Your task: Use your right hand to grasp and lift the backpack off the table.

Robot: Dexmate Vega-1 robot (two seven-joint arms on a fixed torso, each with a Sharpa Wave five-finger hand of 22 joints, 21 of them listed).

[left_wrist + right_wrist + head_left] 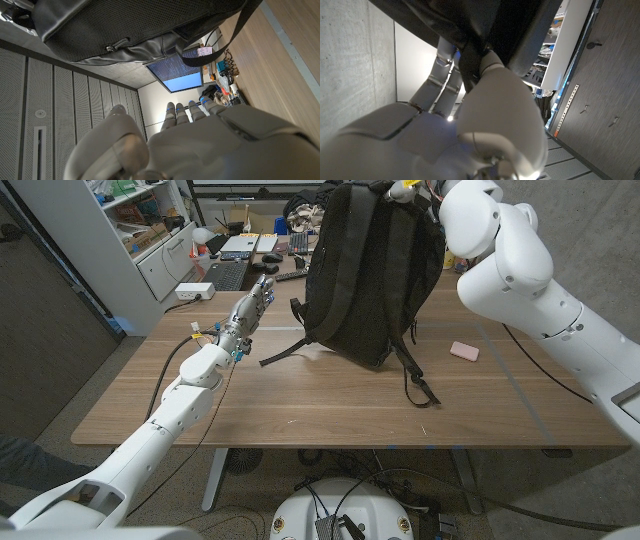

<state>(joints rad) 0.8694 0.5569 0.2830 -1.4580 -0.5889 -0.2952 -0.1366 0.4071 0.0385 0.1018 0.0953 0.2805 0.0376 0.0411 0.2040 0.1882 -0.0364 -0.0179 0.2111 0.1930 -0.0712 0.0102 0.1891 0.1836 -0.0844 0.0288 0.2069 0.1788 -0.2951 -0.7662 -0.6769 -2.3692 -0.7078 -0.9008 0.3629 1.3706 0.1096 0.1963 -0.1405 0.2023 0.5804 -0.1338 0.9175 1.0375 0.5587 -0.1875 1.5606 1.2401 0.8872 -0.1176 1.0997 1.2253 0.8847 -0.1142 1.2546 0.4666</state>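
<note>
Right hand (470,125) grips top strap of black backpack (370,270); bag hangs tilted, bottom at or just above wooden table (300,400). Left hand (255,300) empty, fingers straight, beside bag.

**Count on and around the table**

One black backpack (372,275) hangs over the wooden table (300,395). One pink eraser-like block (464,351) lies to its right. Two robot hands: left hand (252,308) and right hand (470,115). At least two keyboards sit at the back, left of the bag.
</note>
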